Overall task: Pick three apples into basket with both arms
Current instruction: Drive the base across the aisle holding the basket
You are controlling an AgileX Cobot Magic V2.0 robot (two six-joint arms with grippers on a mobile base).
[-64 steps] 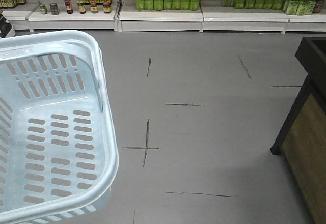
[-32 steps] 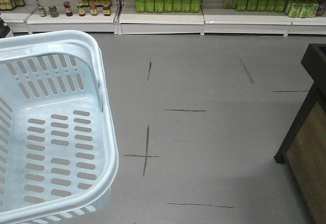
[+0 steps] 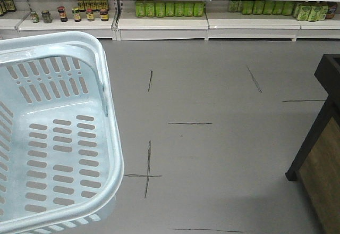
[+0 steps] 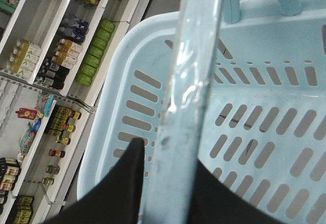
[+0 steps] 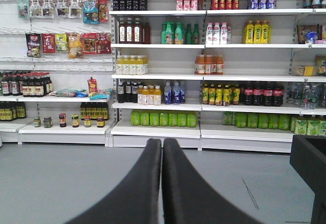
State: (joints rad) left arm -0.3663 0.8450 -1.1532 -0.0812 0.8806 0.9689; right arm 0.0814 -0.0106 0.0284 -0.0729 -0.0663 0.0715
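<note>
Since the earlier frame the floor marks (image 3: 147, 175) have slid down the front view and more of the shelves (image 3: 159, 24) shows at top. The basket (image 3: 53, 41) keeps its spot at left, so the base is prob. rolling w/ the basket carried along.

The basket fills the left side of the front view, and its slotted bottom, as far as seen, holds nothing. In the left wrist view the left pincer (image 4: 168, 158) is clamped on the handle (image 4: 189, 71). The right pincer (image 5: 162, 150) has its fingers pressed together w/ nothing btw them, pointed at the shelves.

No apples show in any view, so judged 0 of 3 done. All picks are left, and the fruit must be reached first.

Around:
- Green bottles (image 3: 167, 9) stand on a low shelf at top centre.
- A black-framed stand (image 3: 325, 165) w/ a wood panel sits at the right edge; what it carries is hidden.

No obstacle shows on the floor (image 3: 223, 149) ahead; only the stand's corner is near the path.
</note>
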